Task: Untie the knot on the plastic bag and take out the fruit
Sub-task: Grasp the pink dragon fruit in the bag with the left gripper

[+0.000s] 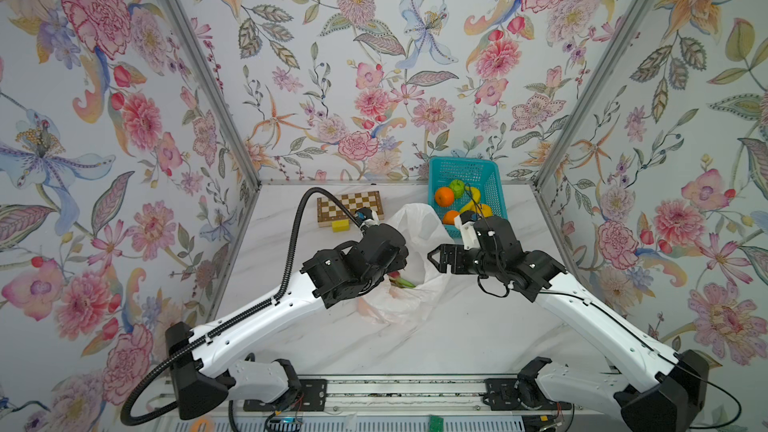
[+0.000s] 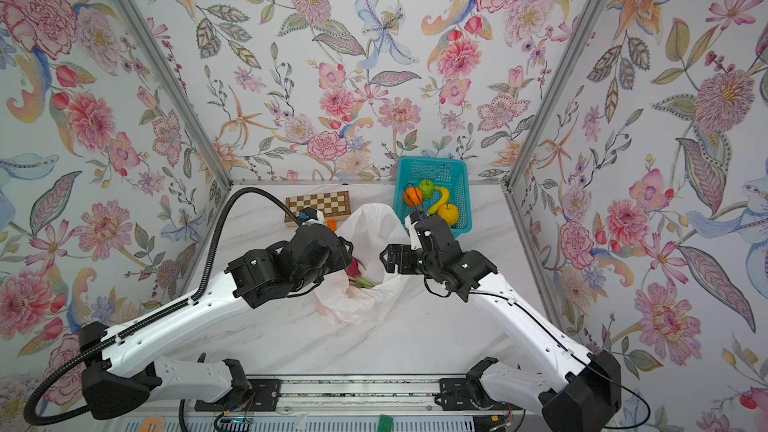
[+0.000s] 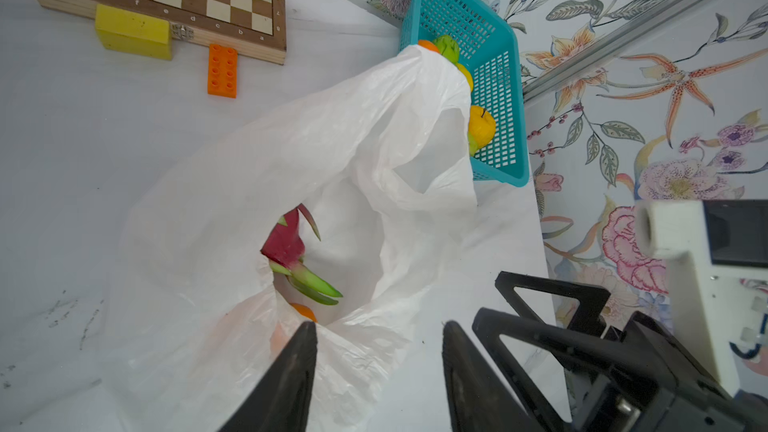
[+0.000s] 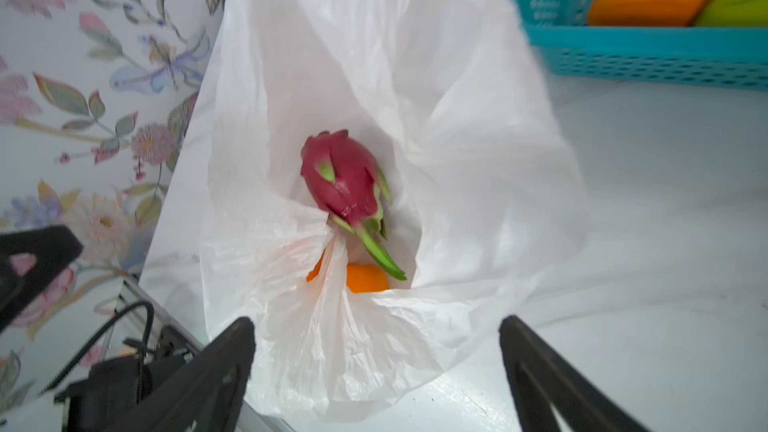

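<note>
- In both top views we see the plastic bag lying open-mouthed on the marble table, between the two arms and just beside the teal basket, which has fruit in it.
- There the right gripper hangs over the bag's right side, its jaws parted.
- From the left wrist we find the left gripper slack, fingers apart above the bag's rim and clasping nothing; the dragon fruit and an orange lie inside the bag.
- From the right wrist we see the right gripper spread wide and empty above the bag's mouth, with the dragon fruit and orange down inside.
</note>
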`<action>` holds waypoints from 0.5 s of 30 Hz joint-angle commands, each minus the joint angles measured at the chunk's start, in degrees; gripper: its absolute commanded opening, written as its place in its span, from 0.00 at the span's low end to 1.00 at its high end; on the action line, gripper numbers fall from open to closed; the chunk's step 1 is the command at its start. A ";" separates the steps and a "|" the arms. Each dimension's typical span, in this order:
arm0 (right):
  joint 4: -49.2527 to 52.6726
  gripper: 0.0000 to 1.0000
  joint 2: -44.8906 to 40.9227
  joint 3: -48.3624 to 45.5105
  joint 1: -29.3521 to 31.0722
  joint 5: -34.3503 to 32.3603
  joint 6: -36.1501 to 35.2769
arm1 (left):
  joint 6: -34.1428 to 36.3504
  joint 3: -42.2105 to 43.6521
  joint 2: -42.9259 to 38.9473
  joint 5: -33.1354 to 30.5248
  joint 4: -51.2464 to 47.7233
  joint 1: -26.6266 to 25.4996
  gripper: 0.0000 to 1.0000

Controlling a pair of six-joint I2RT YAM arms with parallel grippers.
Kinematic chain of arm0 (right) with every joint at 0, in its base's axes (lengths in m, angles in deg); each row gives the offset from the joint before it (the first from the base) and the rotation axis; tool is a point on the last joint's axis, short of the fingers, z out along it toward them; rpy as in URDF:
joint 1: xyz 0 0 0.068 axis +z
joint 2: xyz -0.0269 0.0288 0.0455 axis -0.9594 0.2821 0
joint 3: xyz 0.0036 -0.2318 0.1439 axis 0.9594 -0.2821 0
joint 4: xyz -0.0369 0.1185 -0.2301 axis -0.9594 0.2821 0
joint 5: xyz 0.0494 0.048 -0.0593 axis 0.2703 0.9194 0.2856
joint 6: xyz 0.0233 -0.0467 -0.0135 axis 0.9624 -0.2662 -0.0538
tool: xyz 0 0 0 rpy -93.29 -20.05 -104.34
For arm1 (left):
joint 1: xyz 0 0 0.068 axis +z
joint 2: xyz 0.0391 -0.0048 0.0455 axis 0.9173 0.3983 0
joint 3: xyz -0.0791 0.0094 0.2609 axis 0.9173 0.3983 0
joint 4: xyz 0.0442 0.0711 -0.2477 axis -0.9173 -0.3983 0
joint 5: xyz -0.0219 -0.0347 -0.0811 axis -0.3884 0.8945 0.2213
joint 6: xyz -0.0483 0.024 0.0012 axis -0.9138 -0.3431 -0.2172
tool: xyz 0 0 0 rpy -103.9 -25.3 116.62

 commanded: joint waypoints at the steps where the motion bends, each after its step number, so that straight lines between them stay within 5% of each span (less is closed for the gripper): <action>1: 0.52 0.93 -5.29 -4.10 -1.79 -5.88 5.83 | -2.52 -5.29 8.12 -0.15 -5.79 -0.44 0.54; 7: 2.31 0.93 -10.55 -6.55 -3.79 -7.06 6.42 | -2.00 -18.59 24.79 -0.23 -15.33 0.05 0.56; 15: 4.40 0.93 -13.12 -7.20 -3.98 -8.12 6.65 | 0.92 -21.40 33.56 -4.02 -17.72 4.41 0.57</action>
